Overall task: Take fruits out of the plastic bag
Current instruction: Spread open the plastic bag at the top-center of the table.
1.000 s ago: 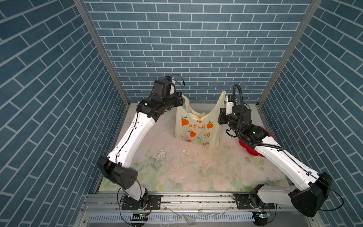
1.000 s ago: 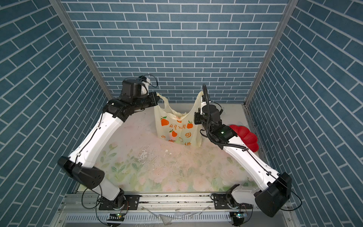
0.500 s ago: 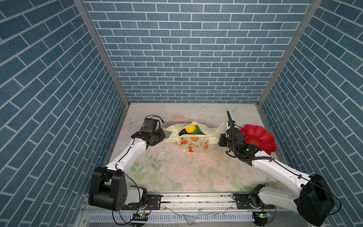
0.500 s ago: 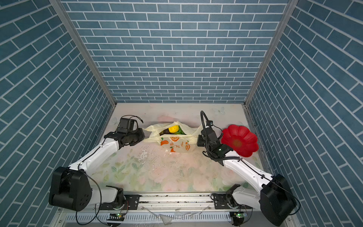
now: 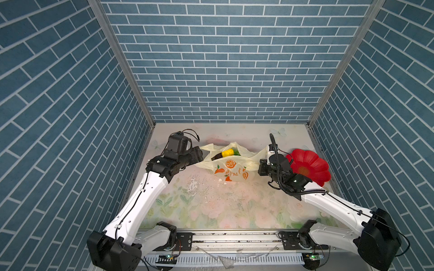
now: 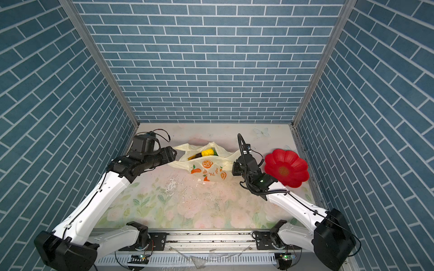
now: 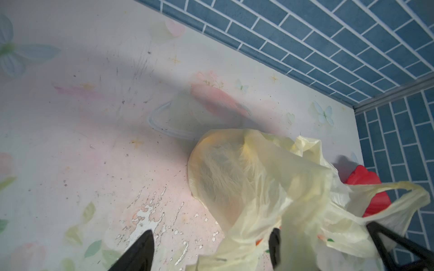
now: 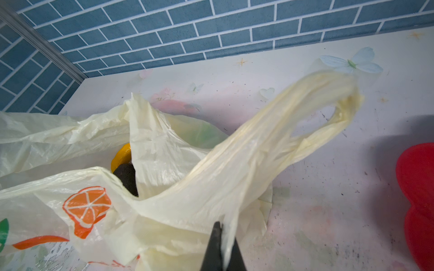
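Observation:
The pale-yellow plastic bag (image 5: pixel 231 165) (image 6: pixel 209 170) lies slumped on the table with its mouth open upward. Fruits show inside it: a yellow lemon (image 5: pixel 227 153) (image 6: pixel 207 152), a dark brown piece (image 5: pixel 217 156) (image 8: pixel 126 178) and a green one (image 5: pixel 236 152). My left gripper (image 5: pixel 202 153) (image 7: pixel 211 237) is at the bag's left edge, jaws open, with loose bag film (image 7: pixel 246 187) drooping between the fingers. My right gripper (image 5: pixel 261 167) (image 8: pixel 222 228) is shut on the bag's right side below its loop handle (image 8: pixel 328 105).
A red flower-shaped plate (image 5: pixel 305 166) (image 6: pixel 285 167) (image 8: pixel 418 199) lies right of the bag, behind my right wrist. The floral table top (image 5: pixel 223 206) has worn white flecks in front of the bag. Blue brick walls close the back and both sides.
Both arms came down from holding the bag up by its handles, and the bag now rests collapsed on the table. My left gripper opened and let go of its handle; the right stayed shut.

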Robot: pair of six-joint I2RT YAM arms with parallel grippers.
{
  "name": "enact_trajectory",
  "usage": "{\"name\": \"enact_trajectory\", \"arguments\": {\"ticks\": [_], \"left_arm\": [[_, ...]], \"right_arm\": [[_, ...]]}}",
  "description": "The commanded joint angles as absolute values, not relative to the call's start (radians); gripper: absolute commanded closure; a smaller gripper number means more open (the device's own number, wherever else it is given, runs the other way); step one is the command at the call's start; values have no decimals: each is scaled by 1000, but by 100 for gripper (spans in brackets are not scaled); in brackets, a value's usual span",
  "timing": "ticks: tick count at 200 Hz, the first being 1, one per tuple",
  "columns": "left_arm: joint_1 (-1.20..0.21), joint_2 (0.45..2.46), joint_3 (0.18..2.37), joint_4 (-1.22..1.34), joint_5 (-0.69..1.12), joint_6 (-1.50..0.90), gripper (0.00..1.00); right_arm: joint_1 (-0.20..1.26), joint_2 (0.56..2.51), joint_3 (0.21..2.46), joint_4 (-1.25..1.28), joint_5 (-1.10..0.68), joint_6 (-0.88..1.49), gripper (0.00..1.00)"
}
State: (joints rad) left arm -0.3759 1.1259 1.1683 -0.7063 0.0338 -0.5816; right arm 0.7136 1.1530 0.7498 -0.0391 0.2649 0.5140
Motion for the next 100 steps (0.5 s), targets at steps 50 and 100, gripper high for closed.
{"name": "enact_trajectory", "arguments": {"ticks": [50, 100], "left_arm": [[-651, 1137, 1422, -1148, -432, -569, 11], [-865, 1190, 1555, -999, -319, -457, 20]], "right_arm": [[730, 1190, 867, -14, 269, 445, 100], [743, 1203, 867, -14, 284, 438, 100]]}}
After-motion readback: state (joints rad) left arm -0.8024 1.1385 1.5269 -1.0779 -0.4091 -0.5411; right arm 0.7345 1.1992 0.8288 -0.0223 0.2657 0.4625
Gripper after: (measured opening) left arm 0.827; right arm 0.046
